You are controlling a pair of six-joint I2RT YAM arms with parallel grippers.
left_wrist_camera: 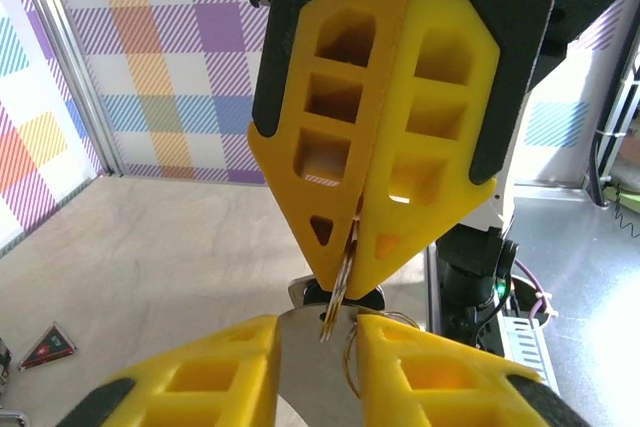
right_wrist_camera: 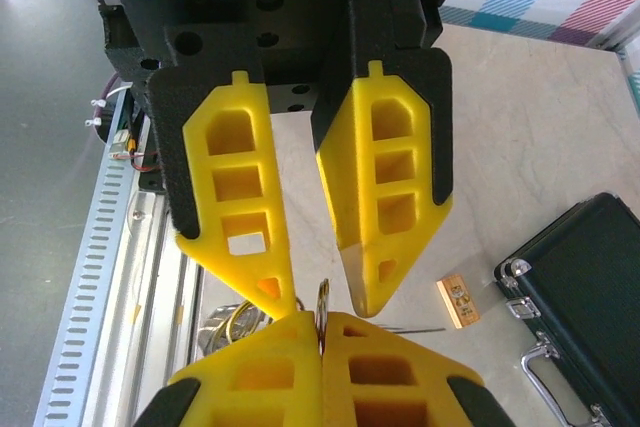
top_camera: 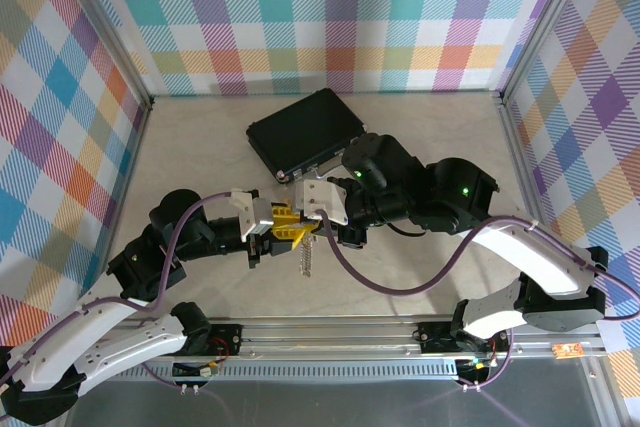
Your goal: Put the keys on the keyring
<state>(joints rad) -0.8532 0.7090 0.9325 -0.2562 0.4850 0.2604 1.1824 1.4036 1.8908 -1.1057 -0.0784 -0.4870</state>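
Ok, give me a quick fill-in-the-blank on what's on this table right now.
The right claw is ___ on a key.
The wooden block lies near the ___ case.
The left claw has ___ fingers.
Missing words: shut, black, yellow.

text: none legible | labels, brands — none | numbers, signs — none
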